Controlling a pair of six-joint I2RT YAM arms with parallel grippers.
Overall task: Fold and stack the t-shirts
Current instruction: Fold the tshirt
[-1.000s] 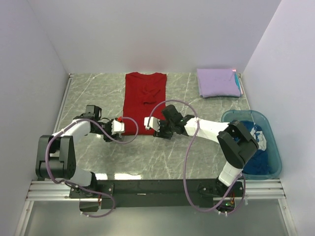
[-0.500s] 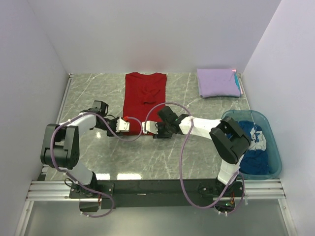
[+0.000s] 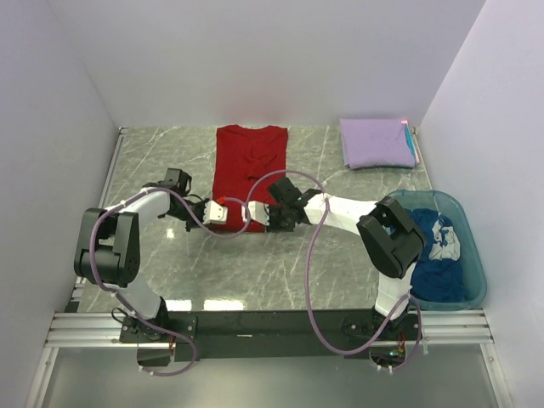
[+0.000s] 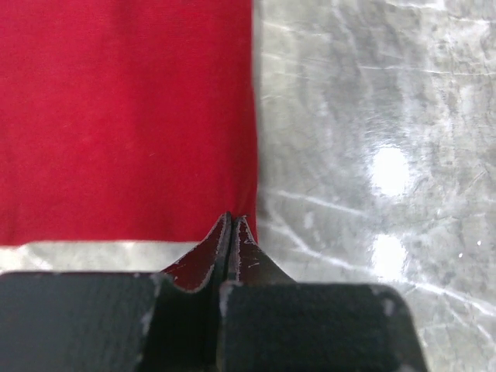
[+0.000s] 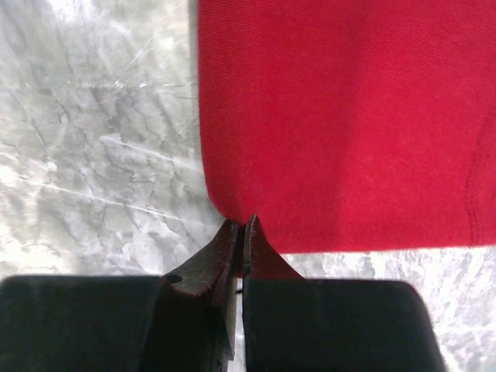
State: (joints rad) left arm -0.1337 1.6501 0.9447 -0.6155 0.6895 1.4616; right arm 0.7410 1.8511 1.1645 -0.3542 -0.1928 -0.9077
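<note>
I have the red t-shirt (image 3: 249, 161) lying flat on the marble table (image 3: 340, 255). Its long axis runs straight away from the arm bases, with the collar toward the back wall and the hem end nearest me.

The left gripper (image 3: 223, 212) reaches in from the left. Its fingers are pressed together on the cloth edge at the near-left corner, and in my left wrist view the tips overlap the red fabric. The right gripper (image 3: 253, 214) faces it from the right, likewise clamped on the shirt's near-right corner. The two grippers sit near each other, pointing inward.

The lavender t-shirt (image 3: 376, 143) lies folded at the far right of the table. The dark blue t-shirt (image 3: 429, 272) is bunched up inside the teal tub (image 3: 480, 268) at the right edge.
</note>
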